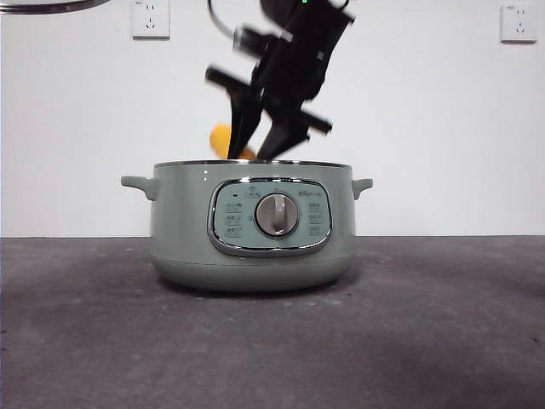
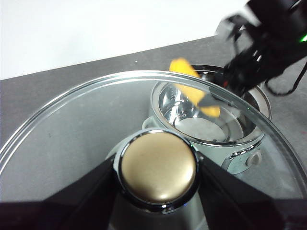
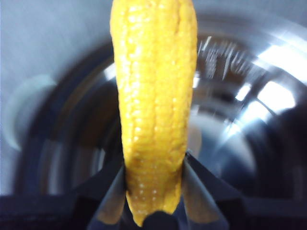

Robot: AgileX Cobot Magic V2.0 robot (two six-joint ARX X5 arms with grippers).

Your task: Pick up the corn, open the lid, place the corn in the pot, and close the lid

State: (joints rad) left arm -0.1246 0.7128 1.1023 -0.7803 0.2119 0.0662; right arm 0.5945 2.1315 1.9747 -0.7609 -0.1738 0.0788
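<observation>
Pot: you have the round sage-green electric pot (image 1: 253,226) nearest, uncovered, on the dark table (image 1: 272,349); its shiny steel bowl looks empty, the corn not yet inside.
Right gripper: your right gripper (image 1: 266,152) hangs over the pot's rim, clenched on the yellow ribbed corn cob (image 3: 153,96) at one end, the cob tilting out over the opening.
Left gripper: your left gripper (image 2: 158,167) grips the knob of the domed glass lid (image 2: 72,124) with steel rim, held high and to the left, clear of the pot.
Risk: let go too early and the cob may, I judge, strike the rim and roll off; bring the lid back off-centre and it could seat crooked.
</observation>
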